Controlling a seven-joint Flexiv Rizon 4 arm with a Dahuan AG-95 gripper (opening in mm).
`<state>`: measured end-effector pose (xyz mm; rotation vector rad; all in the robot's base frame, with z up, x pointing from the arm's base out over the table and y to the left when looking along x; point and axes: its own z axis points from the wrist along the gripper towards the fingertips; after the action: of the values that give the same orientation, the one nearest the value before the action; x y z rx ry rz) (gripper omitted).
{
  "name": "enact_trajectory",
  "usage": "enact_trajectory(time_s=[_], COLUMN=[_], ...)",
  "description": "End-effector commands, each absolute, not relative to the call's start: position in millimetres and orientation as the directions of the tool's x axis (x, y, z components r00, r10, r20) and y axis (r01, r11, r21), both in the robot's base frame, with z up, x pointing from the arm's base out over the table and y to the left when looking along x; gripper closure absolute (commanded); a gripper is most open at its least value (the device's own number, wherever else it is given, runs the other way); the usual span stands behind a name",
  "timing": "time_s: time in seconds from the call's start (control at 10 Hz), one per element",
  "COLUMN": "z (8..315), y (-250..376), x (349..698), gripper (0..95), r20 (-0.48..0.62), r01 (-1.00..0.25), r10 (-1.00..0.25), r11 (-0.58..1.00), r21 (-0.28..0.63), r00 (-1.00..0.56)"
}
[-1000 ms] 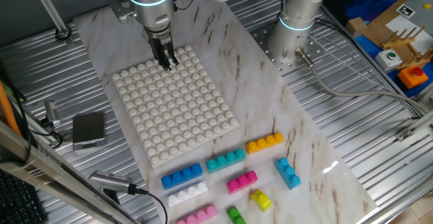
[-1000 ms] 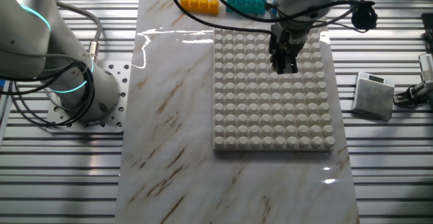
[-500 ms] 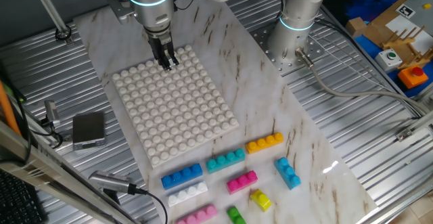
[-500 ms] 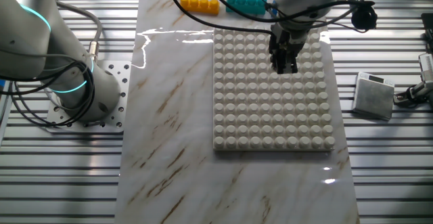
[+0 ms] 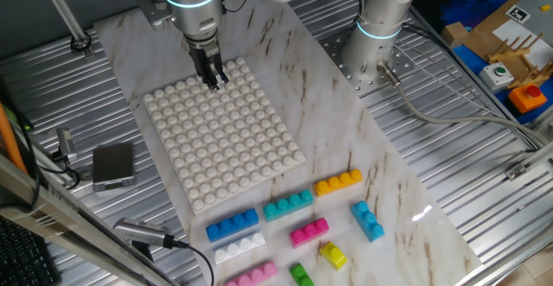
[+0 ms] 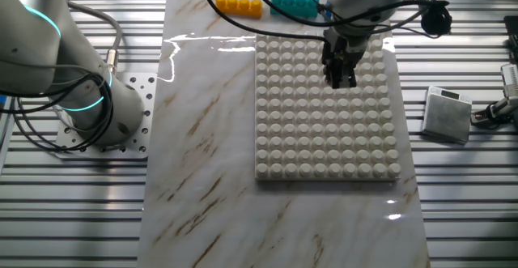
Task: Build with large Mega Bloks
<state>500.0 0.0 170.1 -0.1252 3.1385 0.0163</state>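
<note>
The claw point(image 5: 213, 80) hangs high over the far edge of the white studded board point(image 5: 223, 139), fingers pressed together and pinching nothing; the tips are well clear of the studs. Nothing is built on the board yet, so the task looks to be at its start, with no brick picked.

Well apart from the claw, past the board's opposite edge, the bricks lie loose on the marble. Left to right: a blue brick point(image 5: 232, 225) with a white brick point(image 5: 239, 248) and a pink brick point(image 5: 251, 274) beyond it, then a teal brick point(image 5: 288, 205), a green brick point(image 5: 301, 275), a magenta brick point(image 5: 308, 231), a yellow brick point(image 5: 333, 255), an orange brick point(image 5: 338, 182) and a second blue brick point(image 5: 367, 219).

The next move probably calls for moving away from above the board, crossing to that row, spreading the fingers and closing on one brick.
</note>
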Motion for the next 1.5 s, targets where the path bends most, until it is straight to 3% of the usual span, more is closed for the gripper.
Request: enact_trajectory(time_s=[0.1,1.5], z=[170.4,170.6], y=[0.1,0.2], x=[499.8,499.6], gripper=[95.0,95.0], r20=[0.001,0.009], r01=[-0.089,-0.021], r10=[-0.089,-0.021], r11=[0.996,1.0], r21=[0.011,0.015], r00=[-0.996,-1.0])
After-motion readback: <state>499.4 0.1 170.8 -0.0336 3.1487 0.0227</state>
